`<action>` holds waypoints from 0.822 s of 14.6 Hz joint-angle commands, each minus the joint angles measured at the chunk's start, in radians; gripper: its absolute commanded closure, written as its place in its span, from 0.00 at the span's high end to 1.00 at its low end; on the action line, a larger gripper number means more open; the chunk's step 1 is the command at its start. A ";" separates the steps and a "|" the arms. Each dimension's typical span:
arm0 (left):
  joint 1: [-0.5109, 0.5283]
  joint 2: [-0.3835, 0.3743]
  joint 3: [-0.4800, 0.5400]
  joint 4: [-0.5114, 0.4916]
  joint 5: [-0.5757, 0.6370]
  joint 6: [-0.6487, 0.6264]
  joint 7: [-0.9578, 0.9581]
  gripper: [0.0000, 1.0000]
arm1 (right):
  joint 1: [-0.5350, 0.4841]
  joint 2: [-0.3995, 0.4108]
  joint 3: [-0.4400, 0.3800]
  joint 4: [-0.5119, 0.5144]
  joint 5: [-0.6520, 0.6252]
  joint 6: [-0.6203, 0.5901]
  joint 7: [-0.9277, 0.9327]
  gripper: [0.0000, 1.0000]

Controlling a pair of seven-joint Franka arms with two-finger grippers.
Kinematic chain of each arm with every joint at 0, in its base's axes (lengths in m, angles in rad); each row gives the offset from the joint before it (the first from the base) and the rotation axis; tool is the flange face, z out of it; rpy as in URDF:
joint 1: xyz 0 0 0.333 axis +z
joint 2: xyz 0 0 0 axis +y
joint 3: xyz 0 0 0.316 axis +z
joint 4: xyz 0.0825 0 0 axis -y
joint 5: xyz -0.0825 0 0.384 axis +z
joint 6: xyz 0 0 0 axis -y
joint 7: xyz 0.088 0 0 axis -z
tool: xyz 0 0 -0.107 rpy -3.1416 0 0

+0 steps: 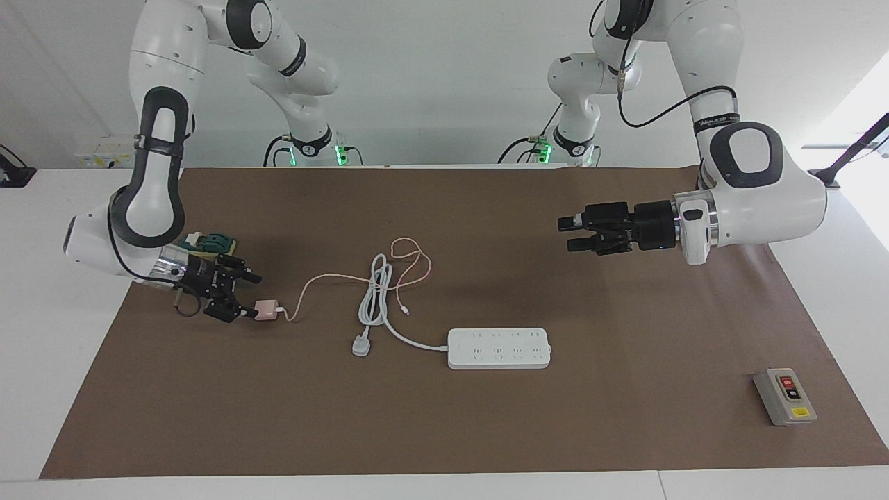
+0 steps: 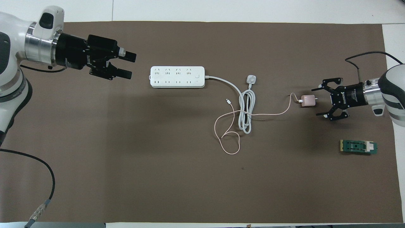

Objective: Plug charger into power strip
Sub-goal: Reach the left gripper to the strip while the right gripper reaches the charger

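Observation:
The charger (image 1: 266,310) (image 2: 307,100), a small pale pink cube, lies on the brown mat toward the right arm's end. Its thin pink cable (image 1: 410,267) (image 2: 227,139) loops toward the middle of the table. My right gripper (image 1: 246,297) (image 2: 319,100) is low and open, its fingertips just short of the cube, which is not between them. The white power strip (image 1: 499,348) (image 2: 177,77) lies flat mid-table, a little farther from the robots than the charger. My left gripper (image 1: 573,234) (image 2: 128,65) hangs open and empty in the air beside the strip's end.
The strip's thick white cord coils beside the pink cable and ends in a white three-pin plug (image 1: 360,345) (image 2: 251,79). A small green part (image 1: 212,243) (image 2: 358,147) lies close to the right gripper. A grey switch box (image 1: 785,396) sits toward the left arm's end.

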State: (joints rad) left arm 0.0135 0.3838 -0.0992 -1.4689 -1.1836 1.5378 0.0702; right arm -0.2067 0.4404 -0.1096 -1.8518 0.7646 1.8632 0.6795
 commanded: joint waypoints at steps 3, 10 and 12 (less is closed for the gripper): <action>-0.053 0.098 0.007 0.010 -0.246 0.067 0.172 1.00 | -0.013 0.050 0.011 0.028 0.056 0.011 -0.006 1.00; -0.083 0.144 0.022 -0.149 -0.451 0.013 0.557 1.00 | -0.030 0.113 0.011 0.034 0.137 0.034 -0.132 1.00; -0.136 0.126 0.083 -0.255 -0.479 0.013 0.652 1.00 | -0.027 0.113 0.011 0.037 0.139 0.034 -0.132 1.00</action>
State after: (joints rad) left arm -0.0707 0.5464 -0.0823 -1.5972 -1.6088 1.5690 0.6155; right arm -0.2240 0.5245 -0.1085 -1.8382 0.8762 1.8808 0.5848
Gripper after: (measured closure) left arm 0.000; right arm 0.000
